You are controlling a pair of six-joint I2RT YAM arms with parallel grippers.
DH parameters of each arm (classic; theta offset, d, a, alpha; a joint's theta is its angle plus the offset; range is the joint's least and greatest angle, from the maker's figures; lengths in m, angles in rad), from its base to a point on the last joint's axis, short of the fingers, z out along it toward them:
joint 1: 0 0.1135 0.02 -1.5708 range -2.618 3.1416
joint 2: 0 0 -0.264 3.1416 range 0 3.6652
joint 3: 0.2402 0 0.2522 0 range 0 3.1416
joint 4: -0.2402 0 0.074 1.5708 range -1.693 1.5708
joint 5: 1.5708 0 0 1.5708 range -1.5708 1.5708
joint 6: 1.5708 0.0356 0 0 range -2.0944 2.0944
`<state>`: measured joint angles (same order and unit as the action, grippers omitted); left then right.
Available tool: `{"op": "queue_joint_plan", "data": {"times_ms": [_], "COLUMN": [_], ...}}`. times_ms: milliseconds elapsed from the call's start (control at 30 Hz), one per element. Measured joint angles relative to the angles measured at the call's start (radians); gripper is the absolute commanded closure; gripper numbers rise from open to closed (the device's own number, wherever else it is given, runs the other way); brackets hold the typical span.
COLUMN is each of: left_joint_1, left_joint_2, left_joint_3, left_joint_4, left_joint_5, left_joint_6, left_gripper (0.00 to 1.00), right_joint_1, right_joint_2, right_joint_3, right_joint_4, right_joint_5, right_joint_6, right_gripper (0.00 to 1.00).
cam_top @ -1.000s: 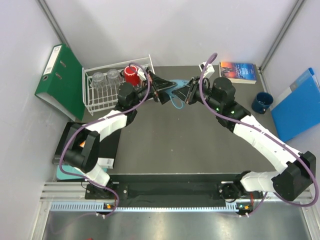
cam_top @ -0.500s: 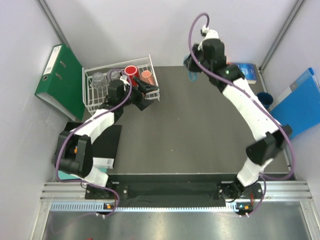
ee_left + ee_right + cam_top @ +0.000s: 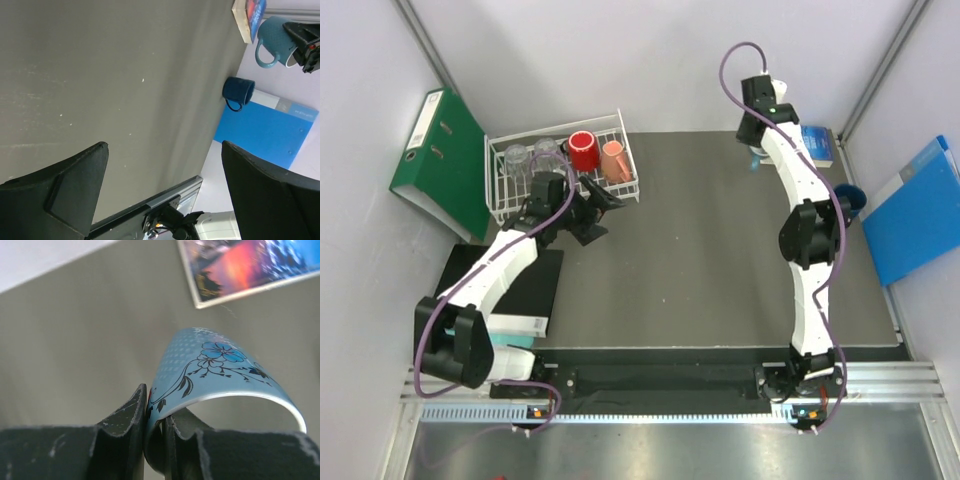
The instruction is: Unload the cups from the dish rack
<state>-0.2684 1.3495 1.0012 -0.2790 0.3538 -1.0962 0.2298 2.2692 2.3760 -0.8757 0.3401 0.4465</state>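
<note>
Your right wrist view, not overhead, shows right gripper pinching light blue mug. Left gripper gapes over grey table.

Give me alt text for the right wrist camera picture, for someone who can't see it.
The right gripper pinches the wall of a light blue mug painted with a blue flower and dark stems, one finger inside the rim and one outside. Behind it lies the grey table, with a colourful book at the top right.
</note>
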Motion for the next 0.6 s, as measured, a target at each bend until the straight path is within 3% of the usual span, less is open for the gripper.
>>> {"op": "queue_joint_plan", "data": {"times_ms": [167, 600], "left_joint_1": [0.0, -0.011], "left_joint_2": [0.002, 0.076], "left_joint_3": [0.0, 0.0], "left_joint_4": [-0.029, -0.035], "left_joint_5": [-0.009, -0.003], "left_joint_6": [0.007, 0.007], "left_gripper": [0.01, 0.01], "right_joint_1": [-0.056, -0.069], "right_joint_2": [0.032, 0.164], "right_joint_3": [-0.014, -0.014], "right_joint_4": [-0.026, -0.011], "right_joint_5": [-0.01, -0.109], "right_joint_6": [0.01, 0.044], "right_gripper": [1.0, 1.0]}}
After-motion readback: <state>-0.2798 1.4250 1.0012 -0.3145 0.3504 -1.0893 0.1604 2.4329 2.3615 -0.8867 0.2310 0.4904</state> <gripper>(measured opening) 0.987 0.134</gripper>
